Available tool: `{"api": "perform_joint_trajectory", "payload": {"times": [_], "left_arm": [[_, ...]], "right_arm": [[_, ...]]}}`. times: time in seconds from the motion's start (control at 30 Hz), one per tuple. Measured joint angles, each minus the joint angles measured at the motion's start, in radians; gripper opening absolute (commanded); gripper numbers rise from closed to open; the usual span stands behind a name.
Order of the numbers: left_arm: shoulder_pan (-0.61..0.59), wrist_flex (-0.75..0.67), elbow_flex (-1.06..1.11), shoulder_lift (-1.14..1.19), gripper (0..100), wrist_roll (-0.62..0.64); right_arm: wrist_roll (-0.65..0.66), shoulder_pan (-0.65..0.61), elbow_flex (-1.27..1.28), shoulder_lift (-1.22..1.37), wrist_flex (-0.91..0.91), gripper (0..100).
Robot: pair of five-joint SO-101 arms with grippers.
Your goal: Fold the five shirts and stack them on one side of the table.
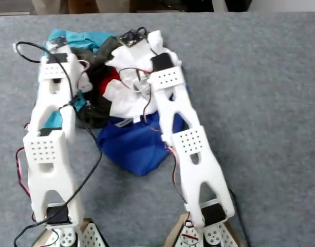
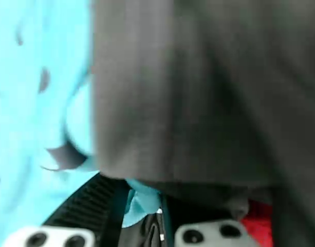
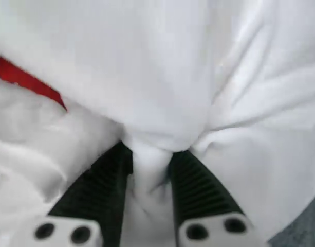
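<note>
Several shirts lie heaped at the far middle of the grey table (image 1: 260, 103): a teal shirt (image 1: 90, 38), a dark shirt (image 1: 93, 110), a red shirt (image 1: 112, 77), a white shirt (image 1: 124, 100) and a blue shirt (image 1: 136, 146) nearest the arm bases. My left gripper (image 1: 58, 45) sits at the pile's far left edge. In its wrist view the left gripper (image 2: 146, 216) is shut on a fold of the teal shirt (image 2: 39, 103), under the dark shirt (image 2: 198, 92). My right gripper (image 1: 134, 42) rests on top of the pile. Up close, the right gripper (image 3: 149, 175) pinches a ridge of the white shirt (image 3: 172, 67).
Both arms stretch from their bases at the near edge across the pile, and the right arm lies over the blue shirt. Loose cables (image 1: 90, 149) hang beside the left arm. Bare table spreads to the right of the pile.
</note>
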Motion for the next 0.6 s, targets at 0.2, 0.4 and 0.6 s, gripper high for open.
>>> {"api": "perform_joint_trajectory", "payload": {"times": [0.2,0.4,0.6], "left_arm": [[-0.218,0.075,-0.135,0.006,2,-0.054],[-0.384,0.153,-0.247,0.008,2,-0.158],[-0.48,0.299,-0.388,0.008,2,-0.212]], "right_arm": [[0.0,0.087,-0.094,-0.052,0.132,0.5],[0.002,0.212,-0.097,-0.218,0.146,0.5],[0.002,0.319,-0.097,-0.353,0.147,0.5]]}}
